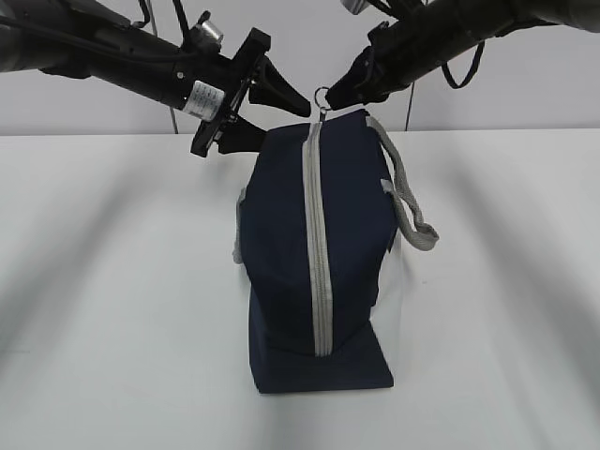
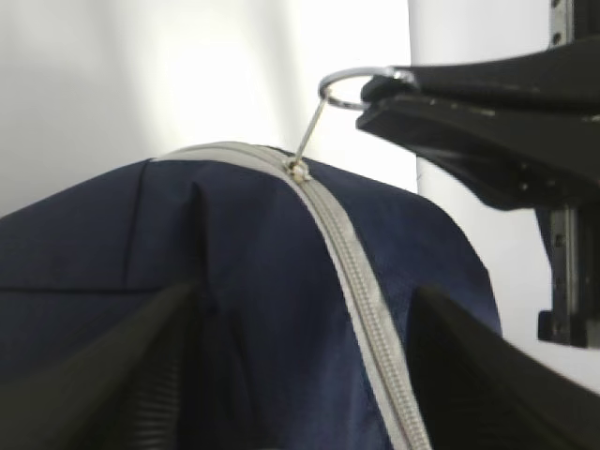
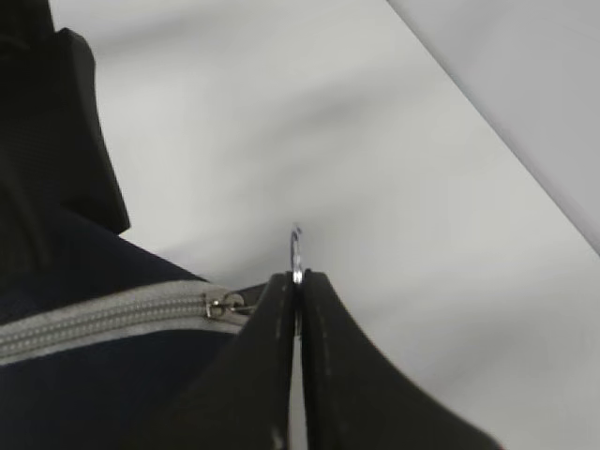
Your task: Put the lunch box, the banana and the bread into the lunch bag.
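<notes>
Currently my right gripper [image 3: 298,281] is pressed together on the metal ring pull [image 3: 295,251] of the lunch bag [image 1: 314,253], pinching the ring edge-on between the two black fingertips. In the exterior view that ring [image 1: 322,95] sits just above the far top end of the bag, with the pull's thin stem slanting down to the zipper slider [image 2: 298,169]. My left gripper [image 1: 267,108] is spread, holding nothing; its two fingers [image 2: 103,375] stand either side of the bag's upper fabric in the left wrist view, and whether they touch the cloth I cannot tell.

The bag is navy-blue fabric with a grey zipper [image 1: 317,244] running closed along its top ridge and down the near face. A grey webbing handle [image 1: 405,192] hangs off its right flank, beside a white side panel [image 1: 394,281]. It stands upright on the white table [image 1: 112,309], with a flat navy flap at the near foot.

Bare tabletop lies on both sides of the bag and in front of it. Behind the bag a pale wall rises from the table's far edge.

Both arms come in from above and behind the bag, slanting down toward its far top end: mine on the left from the upper left, mine on the right from the upper right. Their tips stand near each other over that end.
</notes>
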### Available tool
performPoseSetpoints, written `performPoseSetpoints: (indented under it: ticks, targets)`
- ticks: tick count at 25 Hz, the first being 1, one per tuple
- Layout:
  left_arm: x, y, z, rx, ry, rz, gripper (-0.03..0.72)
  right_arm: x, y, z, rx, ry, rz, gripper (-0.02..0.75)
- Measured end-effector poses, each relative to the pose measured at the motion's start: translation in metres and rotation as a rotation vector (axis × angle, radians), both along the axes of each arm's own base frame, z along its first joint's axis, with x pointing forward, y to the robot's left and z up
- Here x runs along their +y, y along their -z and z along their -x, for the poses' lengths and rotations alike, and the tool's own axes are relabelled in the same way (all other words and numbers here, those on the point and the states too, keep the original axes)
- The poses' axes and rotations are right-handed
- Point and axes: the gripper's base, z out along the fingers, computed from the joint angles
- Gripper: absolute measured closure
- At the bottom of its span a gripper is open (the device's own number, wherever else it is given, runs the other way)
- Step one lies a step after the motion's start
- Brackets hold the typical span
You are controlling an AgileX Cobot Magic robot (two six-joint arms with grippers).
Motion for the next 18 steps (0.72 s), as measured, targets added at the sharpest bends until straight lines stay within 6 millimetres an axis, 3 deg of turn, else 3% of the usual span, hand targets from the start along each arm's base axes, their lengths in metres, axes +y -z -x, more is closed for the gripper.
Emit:
performPoseSetpoints:
  ticks: [9, 18]
  targets:
    - [-0.008, 0.001, 0.001, -0.015, -0.002, -0.01, 0.431, -0.014, 0.0, -0.002, 0.002, 0.008, 0.007, 0.754]
    - [-0.009, 0.001, -0.001, -0.031, -0.026, -0.015, 0.463, -0.014, 0.01, -0.003, 0.021, -0.004, 0.012, 0.754]
